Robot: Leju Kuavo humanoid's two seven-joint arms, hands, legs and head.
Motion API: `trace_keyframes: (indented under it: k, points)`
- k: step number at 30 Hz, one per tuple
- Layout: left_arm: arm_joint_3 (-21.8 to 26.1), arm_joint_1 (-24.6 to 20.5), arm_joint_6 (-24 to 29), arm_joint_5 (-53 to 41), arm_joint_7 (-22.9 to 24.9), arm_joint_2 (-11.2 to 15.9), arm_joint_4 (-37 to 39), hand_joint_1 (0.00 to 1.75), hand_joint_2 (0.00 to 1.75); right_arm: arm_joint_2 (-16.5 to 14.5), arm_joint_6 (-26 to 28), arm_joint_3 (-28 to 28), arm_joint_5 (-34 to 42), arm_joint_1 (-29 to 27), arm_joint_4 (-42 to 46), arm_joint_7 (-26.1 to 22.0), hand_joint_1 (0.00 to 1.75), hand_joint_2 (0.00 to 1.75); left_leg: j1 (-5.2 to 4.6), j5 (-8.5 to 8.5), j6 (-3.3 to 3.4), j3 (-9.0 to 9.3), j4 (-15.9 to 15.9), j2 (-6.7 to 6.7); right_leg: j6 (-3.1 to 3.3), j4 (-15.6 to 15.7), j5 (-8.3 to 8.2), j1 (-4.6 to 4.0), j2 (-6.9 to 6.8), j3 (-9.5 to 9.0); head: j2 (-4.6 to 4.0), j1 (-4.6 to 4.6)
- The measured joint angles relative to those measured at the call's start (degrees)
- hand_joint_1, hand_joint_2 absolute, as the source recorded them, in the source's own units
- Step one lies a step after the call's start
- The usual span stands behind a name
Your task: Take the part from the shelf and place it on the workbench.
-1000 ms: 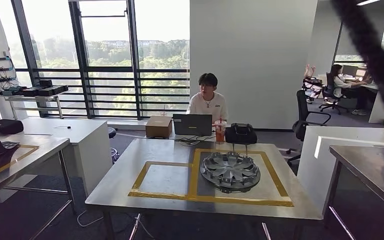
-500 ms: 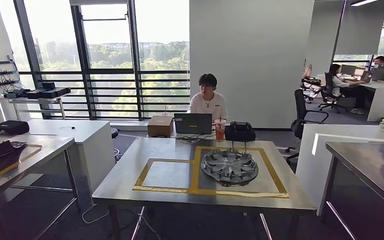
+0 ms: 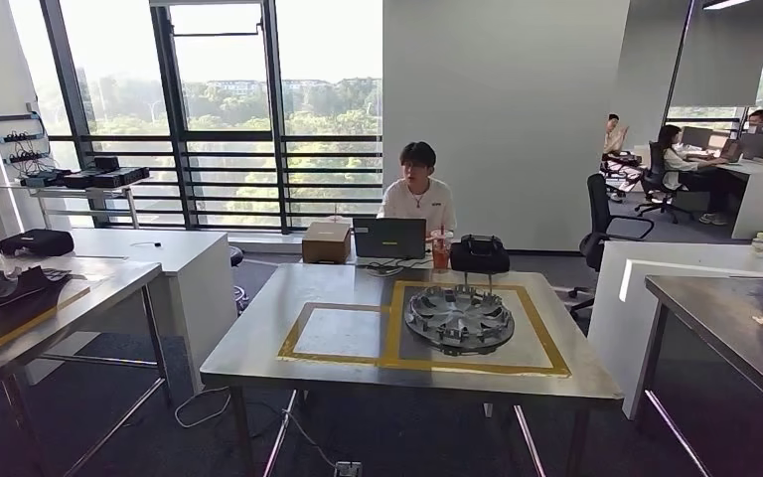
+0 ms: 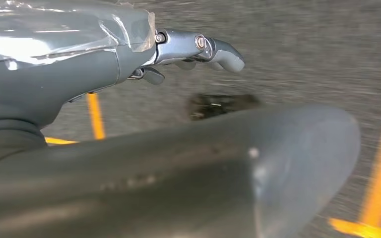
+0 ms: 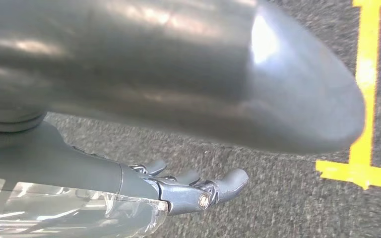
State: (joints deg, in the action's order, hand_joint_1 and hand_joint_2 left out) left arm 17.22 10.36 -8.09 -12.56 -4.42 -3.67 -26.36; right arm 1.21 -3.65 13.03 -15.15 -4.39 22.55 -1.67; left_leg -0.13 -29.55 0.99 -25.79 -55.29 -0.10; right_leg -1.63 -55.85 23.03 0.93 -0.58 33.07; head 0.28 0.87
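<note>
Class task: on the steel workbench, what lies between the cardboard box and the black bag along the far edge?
In the head view, between the cardboard box and the black bag stand an open laptop and, beside the bag, a cup of red drink.

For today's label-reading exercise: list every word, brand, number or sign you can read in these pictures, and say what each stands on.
No text can be read in any view.
Laptop: its lid shows no readable mark.
Cardboard box: any print is too small to read.
Cup: any label is too small to read.
Wheel cover: no lettering can be made out.
Yellow floor tape: plain, no writing.
</note>
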Motion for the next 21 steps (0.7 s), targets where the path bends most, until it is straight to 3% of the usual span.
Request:
trace_keyframes:
  k: [2, 5, 6, 7, 8, 10, 12, 14, 16, 17, 18, 20, 21]
  points:
    - [-2.1, 0.0, 1.2, 1.8, 0.6, 0.4, 0.5, 0.0, 0.0, -0.1, 0.5, -1.5, 2.1, -0.5, 0.2, 0.3, 0.0, 0.0, 0.09, 1.24, 1.21, -1.21, 0.4, 0.32, -0.06, -1.6, 1.57, 0.01, 0.12, 0.98, 0.0, -0.11]
    - [-5.2, -1.5, 2.8, 4.4, 1.3, 0.9, 0.0, 0.0, 0.0, -0.3, 1.1, -3.8, 5.1, -2.4, -0.5, 0.7, 0.0, 0.0, -0.15, 3.21, 2.21, -3.56, 0.5, 0.52, 0.92, -11.2, 8.85, 0.08, 0.32, 4.09, 0.01, -0.4]
    - [-6.0, -2.2, 3.3, 5.1, 1.6, 1.0, -0.5, 0.0, 0.0, -0.4, 1.3, -4.4, 5.9, -3.2, -1.1, 0.8, 0.0, 0.0, -0.32, 3.84, 2.25, -4.37, 0.5, 0.56, 0.86, -14.6, 10.28, 0.09, 0.35, 4.72, 0.01, -0.44]
    - [-6.8, -3.0, 3.6, 5.7, 1.7, 1.1, -1.2, 0.0, 0.0, -0.5, 1.5, -4.9, 6.7, -4.2, -1.9, 0.9, 0.0, 0.0, -0.48, 4.47, 2.27, -5.13, 0.4, 0.61, 0.51, -16.6, 10.51, 0.08, 0.36, 4.62, 0.01, -0.49]
    - [-7.4, -3.9, 3.9, 6.2, 1.9, 1.2, -1.9, 0.0, 0.0, -0.5, 1.6, -5.4, 7.3, -5.1, -2.7, 1.0, 0.0, 0.0, -0.6, 5.06, 2.23, -5.89, 0.3, 0.67, 0.01, -16.5, 9.66, 0.08, 0.36, 3.54, 0.01, -0.52]
    - [-8.7, -5.7, 4.6, 7.1, 2.3, 1.4, -3.6, 0.0, 0.0, -0.5, 1.9, -6.4, 8.5, -7.1, -4.5, 1.1, 0.0, 0.0, -0.73, 6.09, 2.0, -7.33, -0.1, 0.74, -0.65, -10.5, 7.21, 0.04, 0.34, -1.58, 0.01, -0.55]
    - [-10.1, -7.2, 5.3, 8.2, 2.6, 1.6, -5.3, 0.0, 0.0, -0.5, 2.2, -7.4, 9.7, -8.6, -6.0, 1.2, 0.0, 0.0, -0.86, 6.91, 1.52, -8.55, -0.7, 0.79, -0.17, -2.0, 7.16, -0.24, 0.34, -7.28, 0.02, -0.54]
    - [-11.4, -7.8, 6.1, 9.4, 3.0, 2.0, -5.9, 0.0, 0.0, -0.6, 2.6, -8.4, 11.2, -9.5, -6.8, 1.4, 0.0, 0.0, -0.91, 7.79, 0.88, -9.1, -1.0, 0.97, 0.63, 1.5, 7.78, -0.71, 0.42, -9.22, 0.01, -0.51]
    - [-12.5, -7.6, 6.8, 10.5, 3.5, 2.3, -5.2, 0.0, 0.0, -0.7, 2.9, -9.3, 12.5, -9.5, -6.7, 1.5, 0.0, 0.0, -0.81, 8.29, 0.26, -9.58, -1.0, 0.95, 1.29, 1.6, 6.92, -0.61, 0.4, -8.33, -0.01, -0.49]
    - [-12.9, -7.1, 7.1, 10.9, 3.7, 2.4, -4.6, 0.0, 0.0, -0.8, 3.0, -9.6, 13.0, -9.1, -6.5, 1.5, 0.0, 0.0, -0.7, 7.33, -0.12, -10.07, -1.8, 0.68, 1.7, 1.6, 6.35, -0.37, 0.3, -7.65, 0.0, -0.34]
    - [-13.2, -6.4, 7.3, 11.2, 3.8, 2.5, -3.9, 0.0, 0.0, -0.9, 3.1, -9.8, 13.4, -8.6, -6.0, 1.5, 0.0, 0.0, -0.55, 5.3, -0.52, -10.82, -3.6, 0.38, 2.08, 1.7, 5.72, -0.11, 0.18, -6.92, 0.0, -0.27]
    - [-13.8, -4.6, 7.6, 11.7, 4.1, 2.6, -1.9, 0.0, 0.0, -1.1, 3.3, -10.3, 13.9, -7.2, -4.2, 1.6, 0.0, 0.0, -0.11, -0.53, -1.3, -12.63, -10.0, -0.03, 2.55, 1.6, 4.6, 0.02, 0.03, -5.39, 0.01, -0.06]
    - [-14.1, -3.6, 7.7, 11.8, 4.2, 2.7, -0.7, 0.0, 0.0, -1.2, 3.3, -10.5, 14.0, -6.2, -3.1, 1.6, 0.0, 0.0, 0.11, -2.63, -1.58, -13.34, -13.7, -0.03, 2.59, 1.5, 4.03, -0.01, 0.0, -4.6, 0.0, -0.07]
